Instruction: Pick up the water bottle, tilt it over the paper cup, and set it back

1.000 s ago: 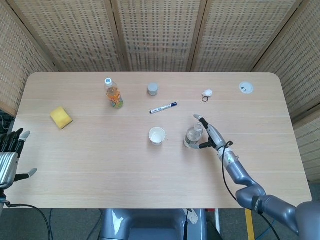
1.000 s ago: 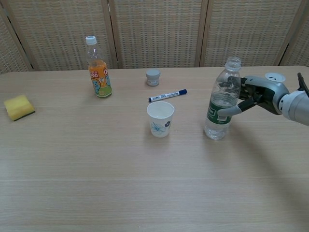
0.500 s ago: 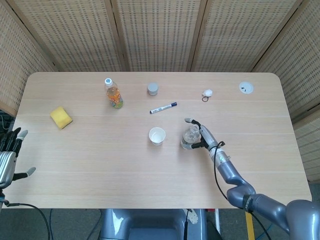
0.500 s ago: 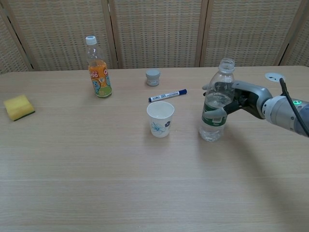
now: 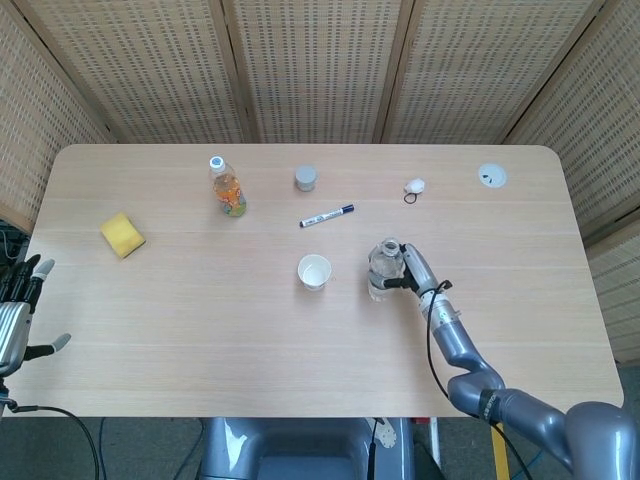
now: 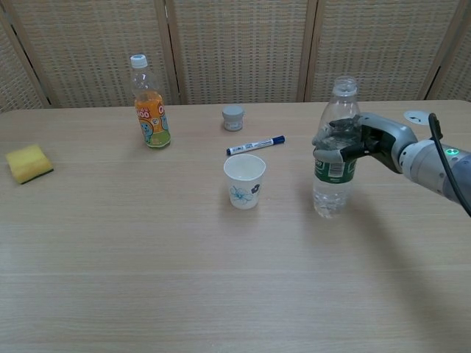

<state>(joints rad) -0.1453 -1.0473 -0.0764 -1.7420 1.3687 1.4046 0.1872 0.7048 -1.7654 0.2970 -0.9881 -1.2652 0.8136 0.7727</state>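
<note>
- While the water bottle (image 6: 335, 158) stands upright w/ no cap on its neck, water fills only the lower part, up to about the green label; upper body is clear.
- Paper cup (image 6: 244, 181) sits upright at 9 o'clock of the bottle, near but apart; white w/ a blue print, inside looks empty in head view (image 5: 314, 271).
- Orange drink bottle (image 6: 149, 102) w/ white cap, upright at far left-rear, orange liquid up to the shoulder.
- Small grey jar (image 6: 233, 118) w/ lid on, rear centre; contents can't tell.
- Right hand (image 6: 362, 139) comes in from 3 o'clock of the water bottle, fingers (image 6: 329, 140) wrapped round its upper body just above the label — holding it. In head view the hand (image 5: 411, 271) is pressed against the bottle (image 5: 382, 266).
- Bottle base: chest view doesn't settle whether it's just clear of the table (image 6: 184, 279) or touching.
- Left hand (image 5: 20, 310) at the far left edge of head view, off the table, fingers spread, holding nothing.
- Vs 0.5 s ago: grip now closed round the bottle, fingers wrapped higher on the body; bottle sits straighter and a touch farther right; 1 s ago the fingers were only beside it.
- Marker (image 6: 255, 145) lies btw jar and cup; yellow sponge (image 6: 28, 162) at far left; both unchanged.
</note>
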